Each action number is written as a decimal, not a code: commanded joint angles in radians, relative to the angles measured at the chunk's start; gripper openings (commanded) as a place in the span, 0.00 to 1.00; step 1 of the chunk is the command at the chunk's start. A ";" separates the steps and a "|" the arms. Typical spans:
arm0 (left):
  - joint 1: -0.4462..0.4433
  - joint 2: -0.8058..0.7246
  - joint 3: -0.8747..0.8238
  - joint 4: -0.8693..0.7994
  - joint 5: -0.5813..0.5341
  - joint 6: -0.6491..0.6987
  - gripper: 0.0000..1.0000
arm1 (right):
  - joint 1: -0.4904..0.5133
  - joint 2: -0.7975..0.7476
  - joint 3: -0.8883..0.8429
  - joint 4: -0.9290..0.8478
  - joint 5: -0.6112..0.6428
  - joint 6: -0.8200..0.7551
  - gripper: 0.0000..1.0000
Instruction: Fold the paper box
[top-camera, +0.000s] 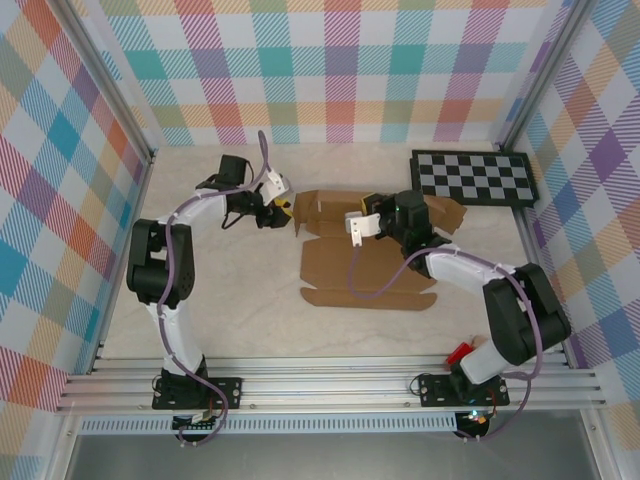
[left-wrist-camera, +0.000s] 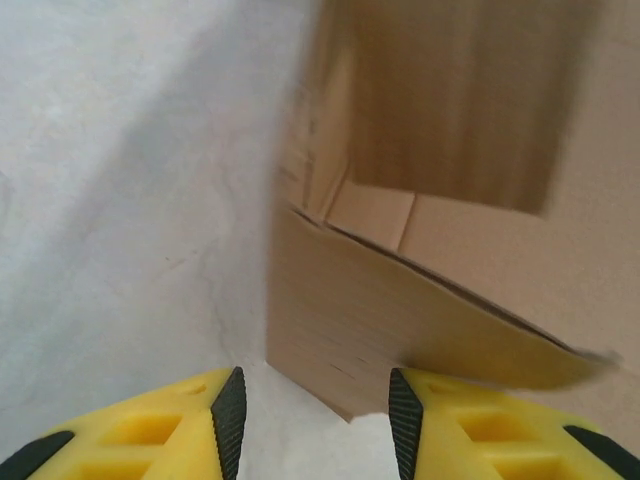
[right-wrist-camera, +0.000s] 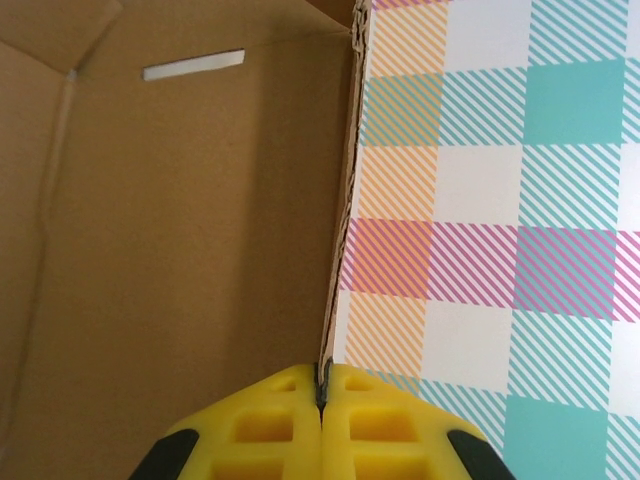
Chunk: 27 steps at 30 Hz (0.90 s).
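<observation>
paper box (top-camera: 335, 262): brown cardboard, matt, raw fibrous cut edge. worktop (top-camera: 250, 320): off-white, matt, faintly mottled. left gripper (left-wrist-camera: 312, 420): fingers (left-wrist-camera: 140, 445) yellow plastic, smooth, slight sheen; pads (left-wrist-camera: 230, 420) black, matt. frame rails (top-camera: 330, 385): bare satin metal.

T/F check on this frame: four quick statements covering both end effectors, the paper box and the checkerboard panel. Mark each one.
1. The right end effector is clamped on an edge of the paper box. True.
2. The left end effector is shut. False: its fingers stand apart, with a corner of the box just ahead of them.
3. The checkerboard panel lies under the paper box. False: it lies beyond the box, toward the far right corner, not under it.
4. A narrow slit is cut in the box panel that the right wrist view looks onto. True.
</observation>
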 joint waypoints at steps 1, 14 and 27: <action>-0.021 0.022 0.000 -0.057 0.032 0.049 0.45 | 0.000 0.072 0.036 -0.007 0.028 -0.052 0.00; -0.053 0.019 0.108 -0.187 0.053 0.093 0.40 | 0.000 0.108 0.038 0.001 0.003 -0.100 0.00; 0.060 -0.033 0.063 -0.098 0.015 0.032 0.40 | -0.001 0.072 0.019 -0.035 -0.019 -0.074 0.00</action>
